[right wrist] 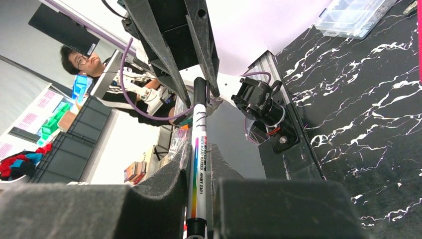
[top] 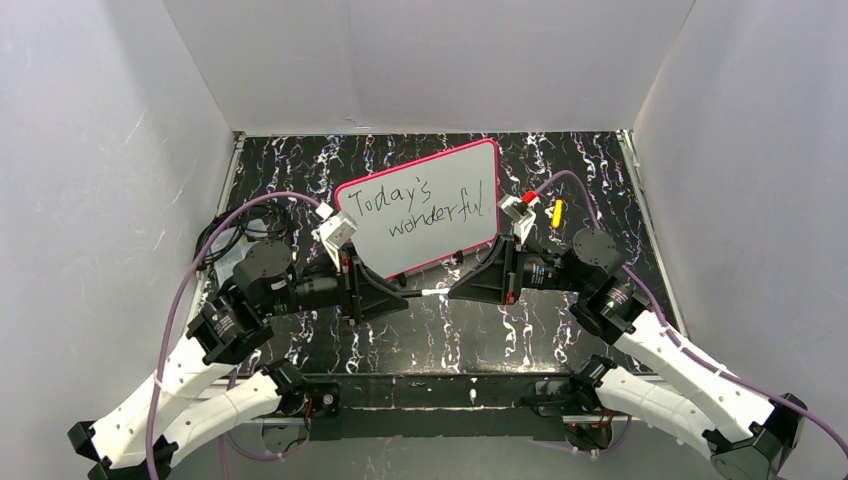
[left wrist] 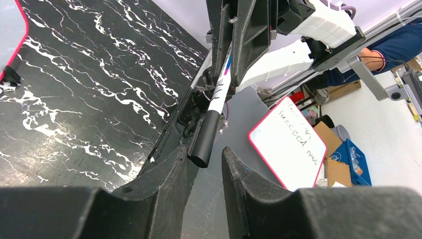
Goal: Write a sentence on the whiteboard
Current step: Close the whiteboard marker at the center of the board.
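The whiteboard (top: 420, 215), pink-framed, lies tilted at the back middle of the black marbled table (top: 560, 330). The sentence (top: 428, 205) on it reads "Today's wonderful" in two black lines. In front of the board my two grippers face each other tip to tip. My right gripper (top: 452, 290) (right wrist: 199, 149) is shut on the white barrel of a marker (top: 428, 292) (right wrist: 200, 144). The marker's black cap (left wrist: 205, 142) reaches between the tips of my left gripper (top: 405, 297) (left wrist: 205, 154). Its jaws stand narrowly open, and a gap shows beside the cap. A corner of the whiteboard (left wrist: 9, 30) shows in the left wrist view.
A small yellow object (top: 557, 211) lies right of the board. White walls enclose the table on three sides. Purple cables (top: 190, 280) loop along both arms. A clear plastic box (right wrist: 353, 17) shows at the left side of the table, and a second whiteboard (left wrist: 288, 144) lies beyond the table's near edge.
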